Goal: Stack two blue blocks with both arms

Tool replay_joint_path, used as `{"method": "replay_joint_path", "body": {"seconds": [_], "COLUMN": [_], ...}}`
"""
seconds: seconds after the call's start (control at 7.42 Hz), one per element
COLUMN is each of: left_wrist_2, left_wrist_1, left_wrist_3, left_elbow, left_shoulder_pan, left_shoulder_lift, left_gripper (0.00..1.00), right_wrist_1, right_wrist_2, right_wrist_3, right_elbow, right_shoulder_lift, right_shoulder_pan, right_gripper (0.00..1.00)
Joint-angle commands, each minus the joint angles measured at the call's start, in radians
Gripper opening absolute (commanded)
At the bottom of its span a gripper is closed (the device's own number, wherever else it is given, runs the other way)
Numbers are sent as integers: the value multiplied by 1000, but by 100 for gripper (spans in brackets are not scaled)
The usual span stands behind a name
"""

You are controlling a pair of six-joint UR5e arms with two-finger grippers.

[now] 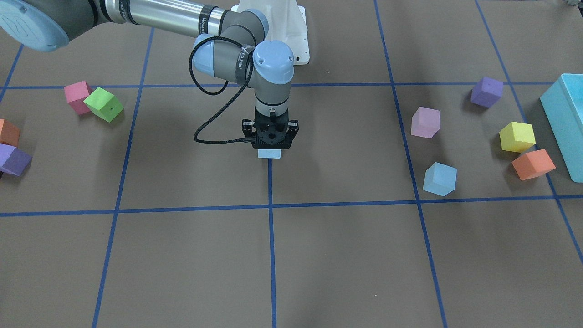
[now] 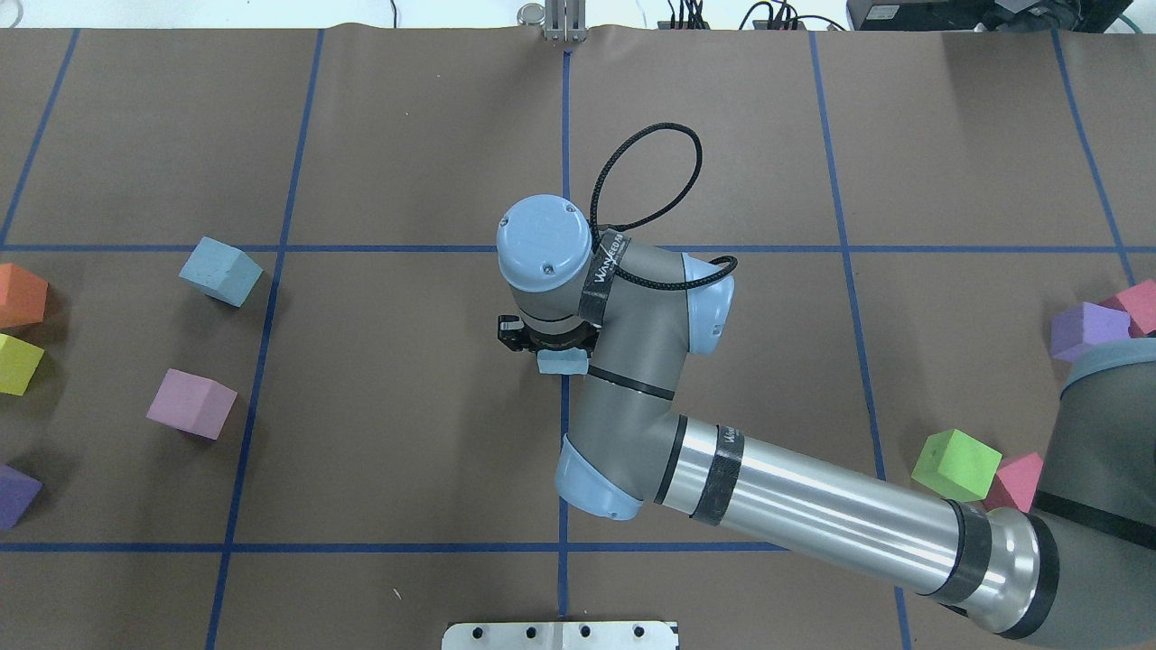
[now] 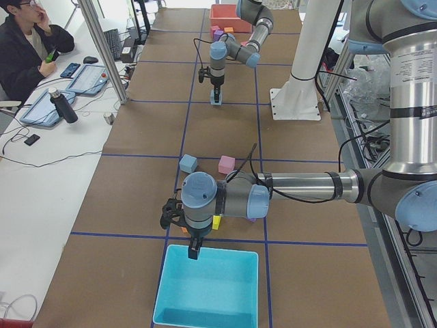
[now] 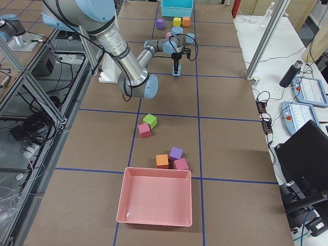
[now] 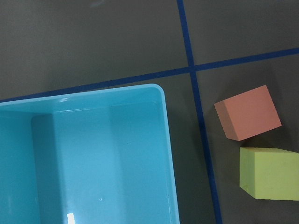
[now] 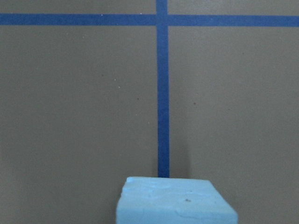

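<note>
Blue block [image 1: 269, 154] clamped in right gripper [image 1: 272, 147] at tape line [image 1: 270, 182], its twin [image 1: 440, 179] well apart (left gripper [image 3: 194, 253]: cannot tell)

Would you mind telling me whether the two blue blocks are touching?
Apart. The overhead view shows bare table between the loose blue block at left and the other blue block beneath the right end effector.

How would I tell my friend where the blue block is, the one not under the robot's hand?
Find the big turquoise box at one end of the table, with cubes beside it. Past the yellow cube and orange cube, toward the table's middle, sits the blue block, near a tape crossing. It is the only sky-blue cube there; its nearest neighbour is a pale pink cube.
</note>
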Motion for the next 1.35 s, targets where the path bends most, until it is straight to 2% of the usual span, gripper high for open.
{"method": "replay_joint_path", "body": {"seconds": [0.0, 0.13, 0.4, 0.67, 0.81, 1.08, 1.21], "left_wrist_2": [-1, -1, 1, 1, 1, 7, 10], "left_wrist_1": [0, 0, 0, -2, -6, -95, -242], "left_wrist_3": [0, 0, 0, -2, -8, -12, -9], "left_elbow": [0, 0, 0, -5, -17, -98, -88], "left_shoulder_pan": [0, 0, 0, -2, -2, -2, -2], "left_shoulder_lift": [0, -2, 0, 0, -9, -14, -27], "left_gripper": [98, 98, 98, 98, 98, 98, 98], "right_wrist_1": [21, 34, 29, -97, -123, -121, -121], "right_wrist_2": [-2, -5, 0, 43, 102, 184, 260], "right_wrist_3": [0, 0, -3, -6, -38, -209, -276], "right_elbow": [-8, -8, 33, 172, 222, 311, 378], "right_shoulder_lift": [-1, -1, 1, -18, -34, -138, -222], "right_shoulder_pan": [-6, -8, 9, 105, 172, 332, 421], "right_gripper": [75, 100, 100, 100, 100, 100, 100]}}
